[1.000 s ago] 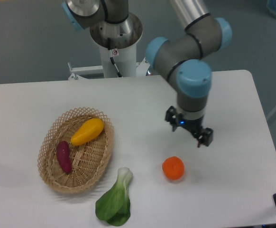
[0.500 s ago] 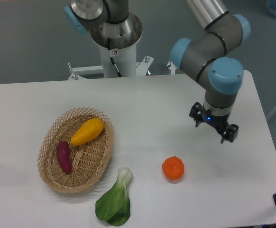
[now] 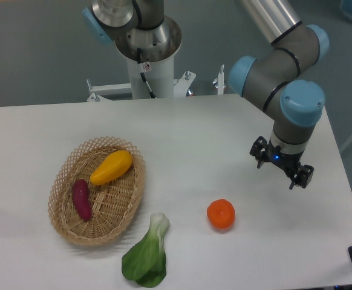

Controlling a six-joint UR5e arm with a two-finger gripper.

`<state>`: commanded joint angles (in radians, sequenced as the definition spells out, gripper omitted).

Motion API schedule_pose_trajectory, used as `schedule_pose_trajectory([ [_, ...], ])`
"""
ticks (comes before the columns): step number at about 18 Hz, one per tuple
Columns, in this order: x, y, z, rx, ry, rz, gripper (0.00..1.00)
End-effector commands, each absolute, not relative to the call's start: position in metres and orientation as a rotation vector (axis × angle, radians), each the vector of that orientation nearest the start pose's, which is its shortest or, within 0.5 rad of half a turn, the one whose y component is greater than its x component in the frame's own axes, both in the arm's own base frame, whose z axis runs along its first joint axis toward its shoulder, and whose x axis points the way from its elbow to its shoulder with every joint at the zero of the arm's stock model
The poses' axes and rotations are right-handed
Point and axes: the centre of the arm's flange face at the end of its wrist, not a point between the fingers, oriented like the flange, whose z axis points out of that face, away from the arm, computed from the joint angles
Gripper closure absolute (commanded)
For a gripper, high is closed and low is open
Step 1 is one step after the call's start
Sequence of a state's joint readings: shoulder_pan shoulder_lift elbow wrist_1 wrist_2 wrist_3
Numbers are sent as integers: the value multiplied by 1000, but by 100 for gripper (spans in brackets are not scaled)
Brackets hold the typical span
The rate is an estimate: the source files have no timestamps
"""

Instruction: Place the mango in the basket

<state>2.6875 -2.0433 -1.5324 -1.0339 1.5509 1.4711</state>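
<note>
1. You are looking at the mango (image 3: 111,167) lying inside the basket (image 3: 67,226), in its upper half, resting on the weave and just beside the purple tuber (image 3: 81,199); I cannot tell whether the two are touching.
2. The gripper (image 3: 283,170) is hanging over the right side of the table (image 3: 182,127), well apart from the basket and carrying nothing. Its jaws are appearing parted with empty space between them.
3. Judging from this layout, the placing step is looking complete; you are seeing the closing stage, with the arm standing clear of the load.
4. The next move is calling for little more than keeping the arm clear; I am judging that no further grasp is needed.
5. The mango's long axis is running diagonally, from lower left to upper right. One end is pointing toward the basket's far rim, the other toward its centre; I cannot tell which end is tapering.
6. The orange fruit (image 3: 221,214) and the leafy green (image 3: 146,257) are lying outside the basket on the near table.
</note>
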Motion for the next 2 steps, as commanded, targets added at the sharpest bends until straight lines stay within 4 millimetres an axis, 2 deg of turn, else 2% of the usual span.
schedule_pose_trajectory([
  [2, -532, 411, 289, -3034, 546, 145, 0],
])
